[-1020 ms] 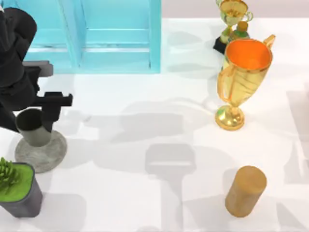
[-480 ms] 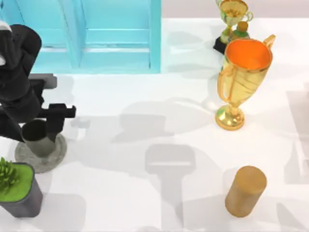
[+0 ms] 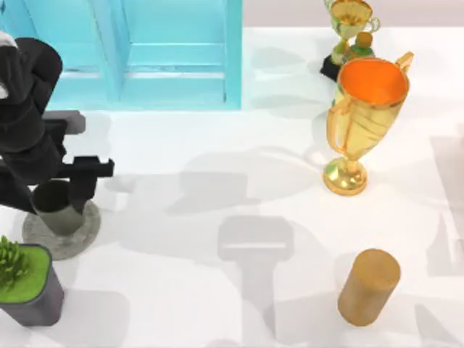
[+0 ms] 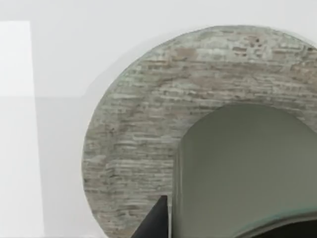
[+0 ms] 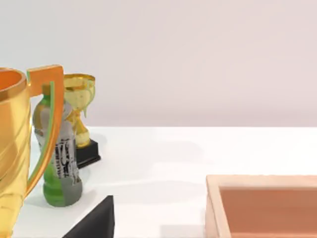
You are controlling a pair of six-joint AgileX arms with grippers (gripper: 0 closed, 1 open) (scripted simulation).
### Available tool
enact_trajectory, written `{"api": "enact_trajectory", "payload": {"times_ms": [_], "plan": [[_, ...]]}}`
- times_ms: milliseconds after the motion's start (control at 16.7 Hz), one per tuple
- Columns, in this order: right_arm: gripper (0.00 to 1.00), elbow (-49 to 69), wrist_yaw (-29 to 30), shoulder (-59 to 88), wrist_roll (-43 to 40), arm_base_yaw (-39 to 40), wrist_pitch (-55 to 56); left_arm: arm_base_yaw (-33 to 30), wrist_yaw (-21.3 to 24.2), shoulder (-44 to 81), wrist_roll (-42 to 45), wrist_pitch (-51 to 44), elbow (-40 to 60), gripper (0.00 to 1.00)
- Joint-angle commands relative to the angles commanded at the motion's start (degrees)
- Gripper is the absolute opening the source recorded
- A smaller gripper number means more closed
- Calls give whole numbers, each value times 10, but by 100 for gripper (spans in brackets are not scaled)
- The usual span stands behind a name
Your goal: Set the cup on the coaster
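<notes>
standing upright on the coaster (image 3: 61,230) at the table's (image 3: 217,290) left edge, the cup (image 3: 58,205) sits toward one side of the grey disc, with the left tool (image 3: 69,190) around it, one dark finger (image 3: 85,177) beside its rim; whether the tool is clenched on the cup or released cannot be told. nearer the front are a dark plant pot (image 3: 29,290) just beside the coaster and a tan cylinder (image 3: 368,286) well to the right. farther back stand a large gold trophy (image 3: 362,116), a smaller trophy (image 3: 350,29) and a turquoise cabinet (image 3: 167,51).
</notes>
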Motion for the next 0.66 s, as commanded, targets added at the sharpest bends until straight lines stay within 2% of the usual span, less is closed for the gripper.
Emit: {"api": "enact_trajectory", "payload": {"times_ms": [300, 660], "plan": [[100, 0, 0, 0, 0, 0, 0, 0, 0, 0, 0, 0, 0, 98], [100, 0, 0, 0, 0, 0, 0, 0, 0, 0, 0, 0, 0, 100]]}}
